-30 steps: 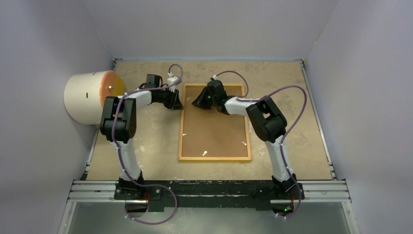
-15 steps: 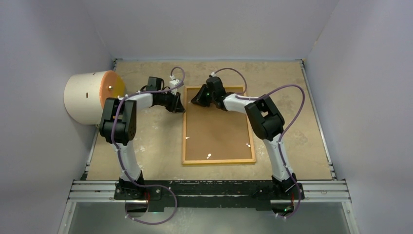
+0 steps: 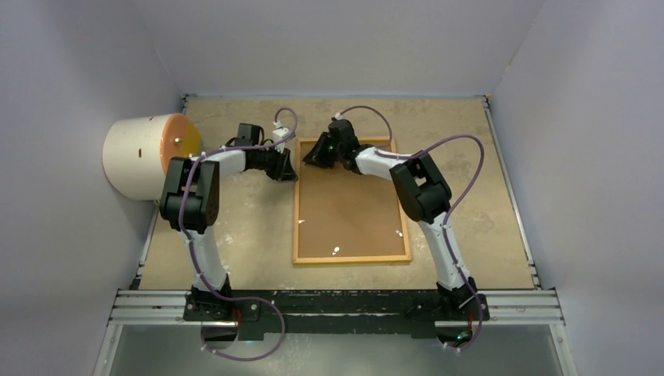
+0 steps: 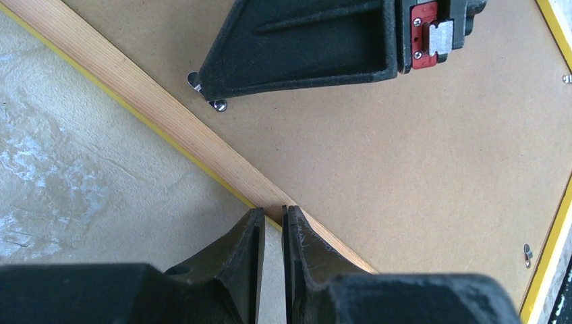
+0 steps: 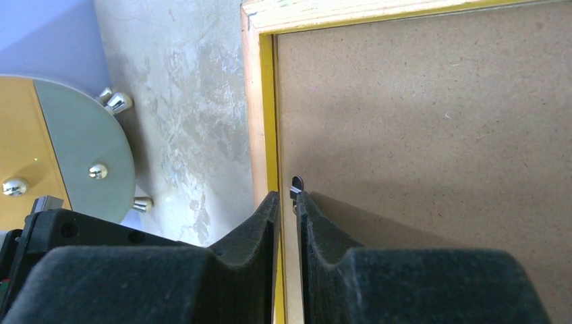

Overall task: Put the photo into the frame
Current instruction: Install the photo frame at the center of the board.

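Lying face-down: frame (image 3: 351, 259) | light wood rim, yellow edge | brown backing board (image 3: 350, 210)

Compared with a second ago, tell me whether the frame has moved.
Yes. The frame has slid right, away from the white cylinder at the left wall, and slightly nearer the rail carrying the arm bases.
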Controlling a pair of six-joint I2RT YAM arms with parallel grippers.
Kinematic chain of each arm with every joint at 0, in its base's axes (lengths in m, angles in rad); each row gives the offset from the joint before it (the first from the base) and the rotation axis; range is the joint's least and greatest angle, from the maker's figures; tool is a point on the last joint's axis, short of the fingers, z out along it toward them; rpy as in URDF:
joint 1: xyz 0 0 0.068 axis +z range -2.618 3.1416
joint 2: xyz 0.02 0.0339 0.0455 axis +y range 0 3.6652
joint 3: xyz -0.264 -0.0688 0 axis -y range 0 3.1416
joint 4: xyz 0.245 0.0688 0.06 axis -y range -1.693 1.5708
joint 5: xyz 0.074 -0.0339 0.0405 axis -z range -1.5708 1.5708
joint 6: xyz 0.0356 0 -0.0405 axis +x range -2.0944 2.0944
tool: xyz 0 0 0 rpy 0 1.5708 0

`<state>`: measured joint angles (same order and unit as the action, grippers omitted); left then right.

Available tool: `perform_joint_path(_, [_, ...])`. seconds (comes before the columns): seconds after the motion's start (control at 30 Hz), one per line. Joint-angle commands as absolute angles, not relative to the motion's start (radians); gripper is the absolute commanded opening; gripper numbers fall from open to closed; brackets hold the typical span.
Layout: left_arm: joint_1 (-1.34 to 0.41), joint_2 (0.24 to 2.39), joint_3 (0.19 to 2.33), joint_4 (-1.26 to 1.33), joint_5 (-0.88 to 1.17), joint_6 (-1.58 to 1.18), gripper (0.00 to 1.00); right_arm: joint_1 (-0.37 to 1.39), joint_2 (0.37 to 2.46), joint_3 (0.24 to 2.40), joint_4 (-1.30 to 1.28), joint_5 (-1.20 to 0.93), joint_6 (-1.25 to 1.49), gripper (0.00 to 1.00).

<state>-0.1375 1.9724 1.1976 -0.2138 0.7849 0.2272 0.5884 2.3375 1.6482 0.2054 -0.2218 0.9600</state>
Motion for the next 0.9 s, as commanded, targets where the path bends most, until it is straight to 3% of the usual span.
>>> perform_joint_path(0.0, [-0.163,1.99,1.154,-0.324,0.742,0.271,0.18,0.586,2.368,1.692,0.14,-0.239,0.923,0.17])
perform_joint_path(0.87, [-0.163,1.985,1.163,-0.329,0.737,0.277,0.17,0.586,2.452,1.813,0.121,-0.455,0.876,0.11])
